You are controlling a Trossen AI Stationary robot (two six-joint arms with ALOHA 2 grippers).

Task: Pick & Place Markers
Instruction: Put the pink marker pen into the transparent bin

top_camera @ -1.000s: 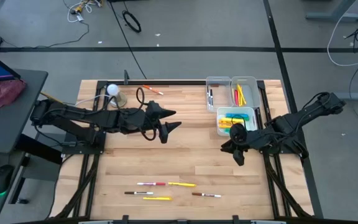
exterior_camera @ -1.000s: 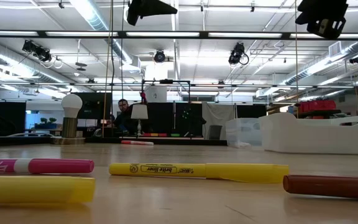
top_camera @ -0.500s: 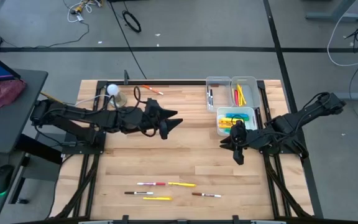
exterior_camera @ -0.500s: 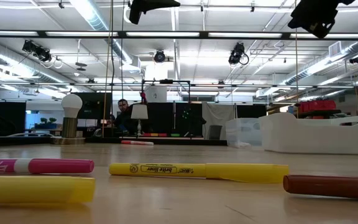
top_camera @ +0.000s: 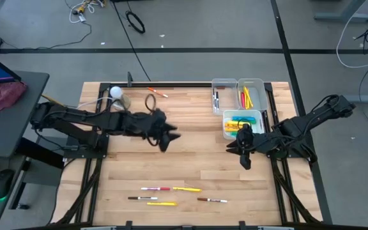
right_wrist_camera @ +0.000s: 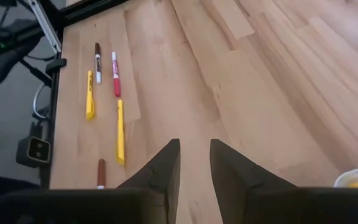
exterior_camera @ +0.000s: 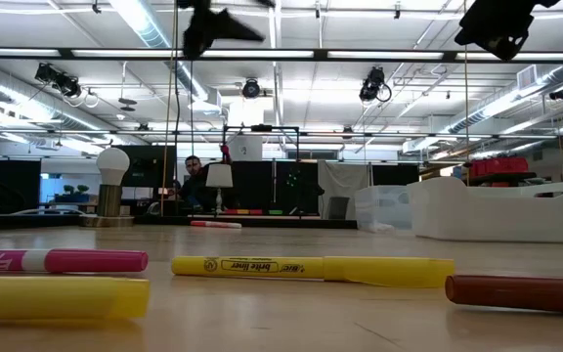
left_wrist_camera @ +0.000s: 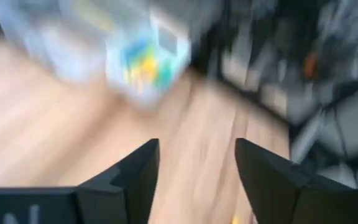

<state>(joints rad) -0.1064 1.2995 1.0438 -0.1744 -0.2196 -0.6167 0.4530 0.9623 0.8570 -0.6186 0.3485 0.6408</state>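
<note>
Lowered a little since a second ago: left gripper [top_camera: 166,135], fingers spread and empty, at centre-left of the high view above bare wooden table [top_camera: 190,163]. Hovering right of centre beside three clear bins [top_camera: 238,105]: right gripper [top_camera: 241,153], narrowly parted, holding nothing. Lying near the lower edge: five markers [top_camera: 171,189]; a sixth [top_camera: 158,92] by the upper edge; a concrete floor all round.

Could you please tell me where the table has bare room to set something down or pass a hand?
Bare wood runs between the left gripper and the right gripper, down to the five loose markers near the front edge. The front corners beside them are free too. The back right is crowded with clear bins; the white ball and a stray marker occupy the back left.
</note>
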